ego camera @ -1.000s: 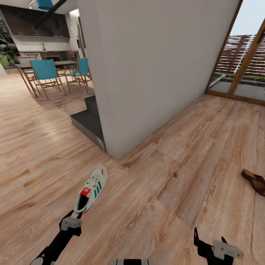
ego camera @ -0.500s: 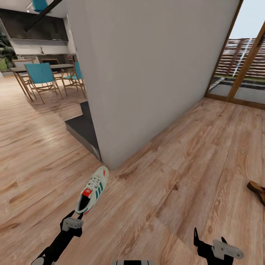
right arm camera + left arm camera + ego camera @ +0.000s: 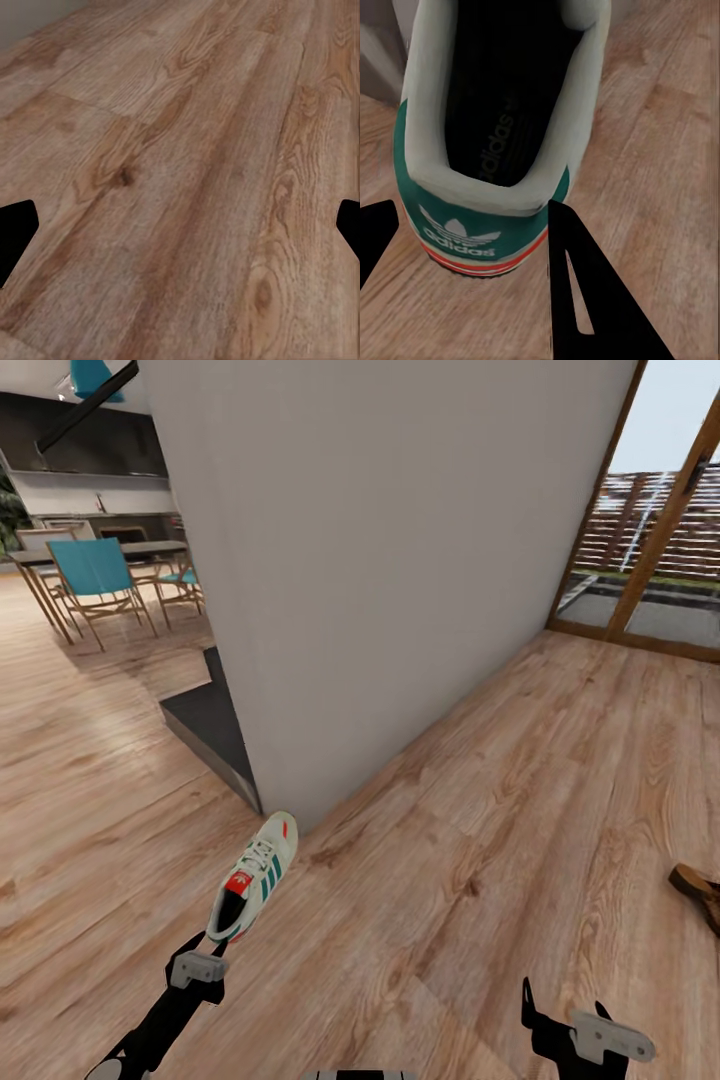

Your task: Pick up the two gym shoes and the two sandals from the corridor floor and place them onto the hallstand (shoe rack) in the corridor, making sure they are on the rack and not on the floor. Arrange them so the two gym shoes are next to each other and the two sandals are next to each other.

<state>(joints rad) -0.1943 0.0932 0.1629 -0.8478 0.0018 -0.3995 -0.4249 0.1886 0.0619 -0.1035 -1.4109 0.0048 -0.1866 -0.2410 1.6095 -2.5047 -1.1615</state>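
Cream-white leather and green stripes sit right at the tip of my left gripper point(image 3: 205, 952): one gym shoe point(image 3: 254, 876) is clamped by its heel, and its long axis runs straight out ahead of the fingers, toe pointing away toward the corner of the grey wall point(image 3: 400, 560). In the left wrist view the heel collar point(image 3: 480, 199) sits between the two dark fingers point(image 3: 577, 277), one on each side, so I read the left gripper as closed on the shoe rather than merely beside it. The shoe looks carried just above the corridor floor point(image 3: 480, 840), though I cannot be sure it is clear of the planks.

My left arm reaches forward and low, wrist roughly level. The right gripper point(image 3: 575, 1032) hangs low ahead of my right side, fingers spread wide with bare planks point(image 3: 180, 180) between them.

One sandal point(image 3: 700, 890) lies on the floor well off to the right of the right gripper and ahead of it, so that arm is the nearer one for it. For now, I judge the job is carrying this shoe on to the rack.
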